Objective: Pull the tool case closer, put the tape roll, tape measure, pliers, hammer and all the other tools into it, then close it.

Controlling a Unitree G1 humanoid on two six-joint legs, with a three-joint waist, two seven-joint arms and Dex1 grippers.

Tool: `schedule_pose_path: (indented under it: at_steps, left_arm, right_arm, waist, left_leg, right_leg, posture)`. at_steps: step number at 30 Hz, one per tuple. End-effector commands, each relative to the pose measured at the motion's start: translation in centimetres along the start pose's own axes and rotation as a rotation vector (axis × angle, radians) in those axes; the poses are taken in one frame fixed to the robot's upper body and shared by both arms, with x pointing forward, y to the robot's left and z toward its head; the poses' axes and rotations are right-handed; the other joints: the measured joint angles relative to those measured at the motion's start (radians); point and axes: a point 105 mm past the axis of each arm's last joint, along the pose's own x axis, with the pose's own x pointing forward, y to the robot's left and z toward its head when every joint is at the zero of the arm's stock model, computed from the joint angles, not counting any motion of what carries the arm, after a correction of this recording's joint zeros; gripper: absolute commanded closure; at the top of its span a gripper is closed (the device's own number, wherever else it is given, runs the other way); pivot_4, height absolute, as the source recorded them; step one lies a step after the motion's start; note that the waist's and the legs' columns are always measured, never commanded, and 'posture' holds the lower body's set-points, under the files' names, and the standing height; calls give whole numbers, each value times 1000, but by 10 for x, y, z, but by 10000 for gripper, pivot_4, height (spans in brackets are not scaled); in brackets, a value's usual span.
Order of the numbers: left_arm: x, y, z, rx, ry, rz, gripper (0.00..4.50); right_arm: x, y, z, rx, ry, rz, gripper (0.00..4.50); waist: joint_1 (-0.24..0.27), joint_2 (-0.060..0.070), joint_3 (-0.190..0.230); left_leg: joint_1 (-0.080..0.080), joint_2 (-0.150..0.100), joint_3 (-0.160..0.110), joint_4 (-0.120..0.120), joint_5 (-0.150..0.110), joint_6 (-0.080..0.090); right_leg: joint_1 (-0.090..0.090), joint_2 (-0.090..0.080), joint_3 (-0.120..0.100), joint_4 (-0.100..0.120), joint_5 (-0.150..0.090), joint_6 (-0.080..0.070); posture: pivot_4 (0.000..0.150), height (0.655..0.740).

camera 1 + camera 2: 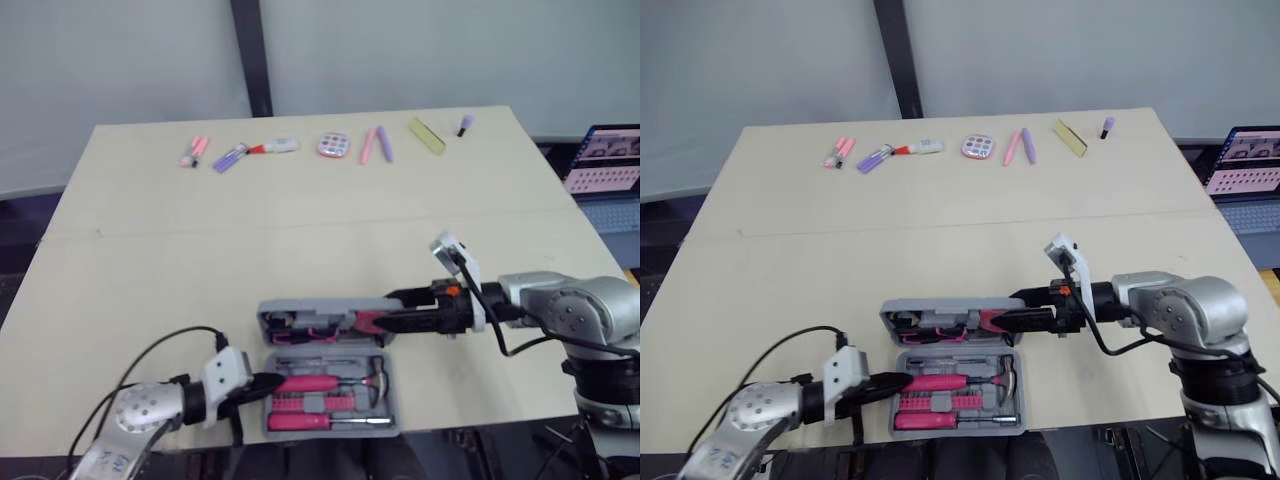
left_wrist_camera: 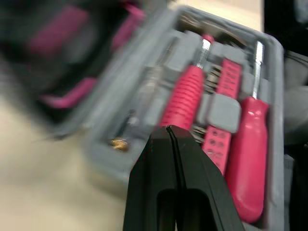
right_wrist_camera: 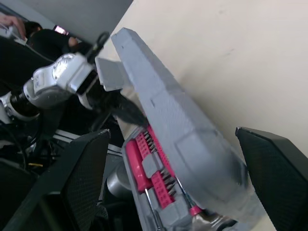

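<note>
The grey tool case (image 1: 392,424) lies open at the table's front edge. Its tray holds a pink-handled hammer, a pink-handled screwdriver and a bit rack (image 2: 222,126). Its lid (image 1: 318,305) stands half raised behind the tray, with pink tools inside it. My right gripper (image 1: 396,312) is open, with its fingers on either side of the lid's right end (image 3: 192,144). My left gripper (image 1: 274,383) is shut with nothing in it. Its tips (image 2: 168,128) are at the tray's left edge, over a pink handle (image 2: 185,96).
Small items line the table's far edge: pink markers (image 1: 193,151), a purple marker (image 1: 230,158), a white tube (image 1: 280,146), a round palette (image 1: 334,146), two pens (image 1: 376,145) and a yellow bar (image 1: 427,135). A laptop (image 1: 605,165) sits off to the right.
</note>
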Motion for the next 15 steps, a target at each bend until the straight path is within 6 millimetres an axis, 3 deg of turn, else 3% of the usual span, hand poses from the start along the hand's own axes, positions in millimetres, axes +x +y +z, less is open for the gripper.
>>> schedule_pose_path:
  at_steps: [1,4,7,10,15]
  left_arm:
    - [-33,-10,23,-98,-32,30,45000]
    - [-73,-19,17,-222,31,44,45000]
    - [-91,-10,16,-228,35,71,45000]
    - [-96,2,17,-152,43,94,45000]
    - [-91,24,12,-52,44,155,45000]
  right_arm:
    - [-6,21,-6,-40,25,26,827]
    - [-11,32,-18,-31,62,36,827]
    - [-15,40,-31,-11,101,40,827]
    - [-21,46,-48,15,137,25,827]
    - [-34,25,-53,-164,47,-160,827]
  waist:
    - [3,-2,1]
    - [3,-3,2]
    - [10,-4,3]
    - [29,-4,2]
    - [29,-6,2]
  left_leg:
    - [0,0,0,0,0,0]
    - [0,0,0,-2,0,0]
    - [1,0,1,-2,-2,4]
    - [1,-1,-1,-2,-2,4]
    - [2,-1,0,-2,-2,4]
  right_leg:
    - [0,0,0,-1,0,0]
    - [0,0,0,-3,0,0]
    - [1,0,0,-3,0,-1]
    - [2,0,0,-4,0,-1]
    - [3,0,0,-6,0,0]
  posture:
    - [1500,7400]
    - [1500,7400]
    - [1500,7400]
    - [1500,7400]
    - [1500,7400]
